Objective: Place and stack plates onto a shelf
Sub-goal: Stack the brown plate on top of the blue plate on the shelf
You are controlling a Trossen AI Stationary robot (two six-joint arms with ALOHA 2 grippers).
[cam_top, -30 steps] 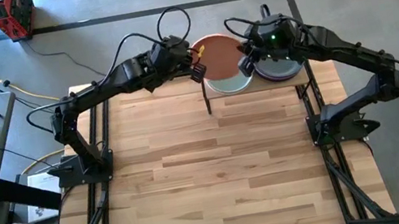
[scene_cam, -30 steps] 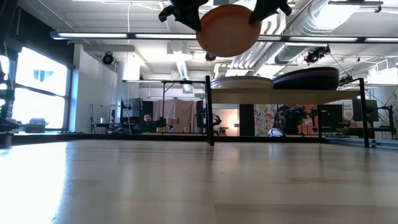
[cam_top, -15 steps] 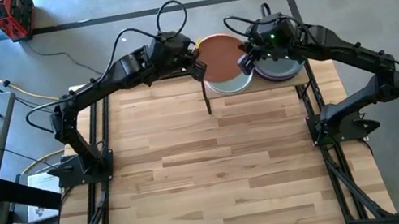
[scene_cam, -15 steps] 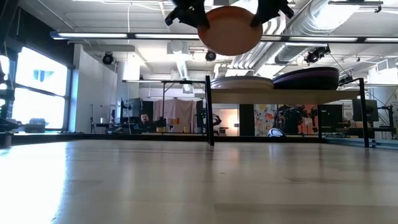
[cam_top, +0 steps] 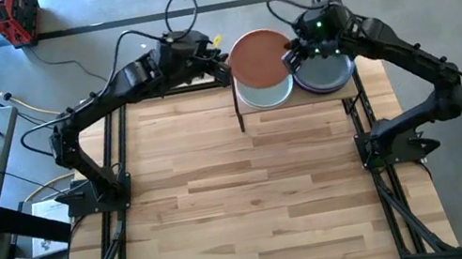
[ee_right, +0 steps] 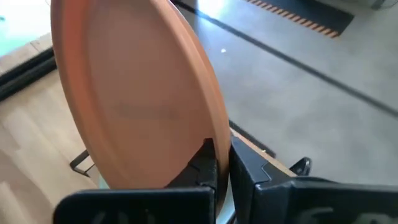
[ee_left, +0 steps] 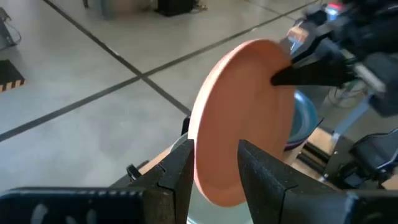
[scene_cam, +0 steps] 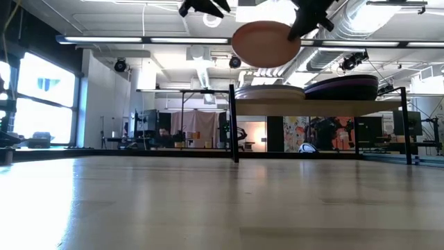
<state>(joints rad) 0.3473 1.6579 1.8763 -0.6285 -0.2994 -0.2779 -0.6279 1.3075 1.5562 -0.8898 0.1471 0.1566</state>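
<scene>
A terracotta plate [cam_top: 258,56] [scene_cam: 267,42] hangs tilted in the air over the shelf's left stack, whose top plate is pale sage [cam_top: 265,95] [scene_cam: 270,92]. My right gripper [cam_top: 291,54] [ee_right: 221,155] is shut on the terracotta plate's right rim. My left gripper [cam_top: 221,63] [ee_left: 214,152] is open just left of the plate, its fingers apart from the left rim. The shelf [scene_cam: 319,104] also carries a right stack topped by a blue-grey plate [cam_top: 325,78] [scene_cam: 341,87]. Both stacks rest flat on the board. My right gripper pinches the terracotta plate's rim [ee_right: 214,134] between its two fingers, at the plate's right side [cam_top: 287,51]. The fingers come slanting down from the table's right. The plate is lifted clear and tilted, above the left stack.
The shelf stands on thin black posts [cam_top: 239,114] [scene_cam: 234,125] at the table's far edge. The wooden tabletop [cam_top: 252,192] stretches bare toward the near edge. Both arms reach over the shelf from either side.
My left gripper has come off the plate's left rim and drawn back up. The right gripper has carried the plate slightly right, and the plate has tipped flatter, now held by the right gripper alone.
</scene>
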